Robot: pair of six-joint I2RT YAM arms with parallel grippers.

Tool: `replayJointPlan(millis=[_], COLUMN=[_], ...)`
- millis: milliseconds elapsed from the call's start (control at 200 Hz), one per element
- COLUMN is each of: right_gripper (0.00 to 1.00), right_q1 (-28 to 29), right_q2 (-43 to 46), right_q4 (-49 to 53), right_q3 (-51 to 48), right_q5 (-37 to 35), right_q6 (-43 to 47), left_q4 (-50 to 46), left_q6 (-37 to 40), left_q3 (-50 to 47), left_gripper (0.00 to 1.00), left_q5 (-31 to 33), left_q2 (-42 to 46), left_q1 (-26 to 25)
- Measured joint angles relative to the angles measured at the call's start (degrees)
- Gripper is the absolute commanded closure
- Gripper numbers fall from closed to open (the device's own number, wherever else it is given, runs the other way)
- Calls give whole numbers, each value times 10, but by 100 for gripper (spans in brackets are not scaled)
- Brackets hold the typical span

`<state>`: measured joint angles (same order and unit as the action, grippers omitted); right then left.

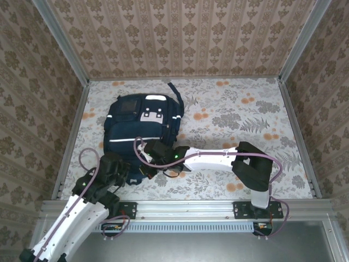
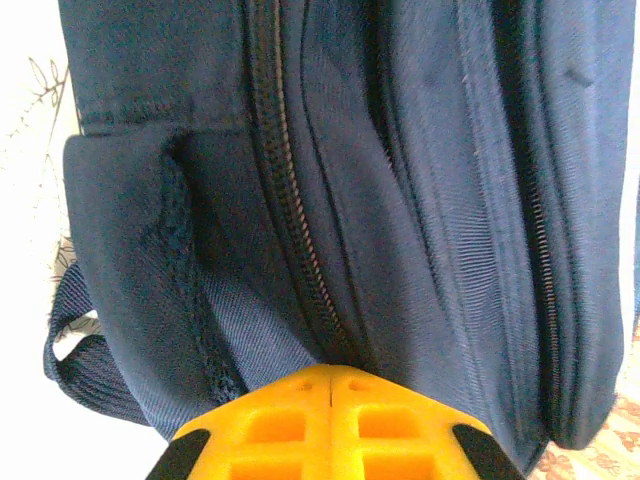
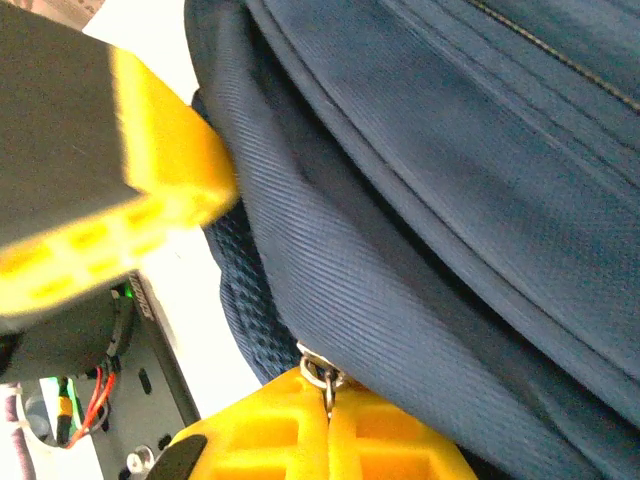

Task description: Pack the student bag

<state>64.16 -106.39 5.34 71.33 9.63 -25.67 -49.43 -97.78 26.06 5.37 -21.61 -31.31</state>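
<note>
The student bag, a big navy-blue backpack with white stripes, lies on the floral table top at centre left. My left gripper is shut, its yellow tips pressed against the bag's fabric at the lower end of a zipper. I cannot tell whether cloth is pinched between them. My right gripper is shut on a small metal zipper pull at the bag's near edge. From above, both grippers meet at the bag's near side, left gripper beside right gripper.
The right arm stretches leftward across the table from its base at the near right. A bag strap sticks out at the far side. Patterned walls enclose the table on three sides. The left gripper's yellow finger hangs close in the right wrist view.
</note>
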Motion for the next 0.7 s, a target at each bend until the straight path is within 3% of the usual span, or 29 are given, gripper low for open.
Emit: replayJointPlan(millis=[175,325,505,695], right_gripper=[100,100,100,100], right_q1=[-38,-52,-36,-28], right_q2=[42,51,49,37], right_q4=[4,15,23,24], right_q3=[-56,-61,-52,-34], right_q5=[0,0,0,0], right_q6=[7,17,19,19], left_q4=[-37,28,94,162], left_q6=[0,2,22,18], left_q3=[2,-30,-35,-23], left_gripper=[100,65,42,42], left_q5=[7,-20,-54,-54], left_q2=[42,45,-21,-91], left_q1=[16,21,3,-57])
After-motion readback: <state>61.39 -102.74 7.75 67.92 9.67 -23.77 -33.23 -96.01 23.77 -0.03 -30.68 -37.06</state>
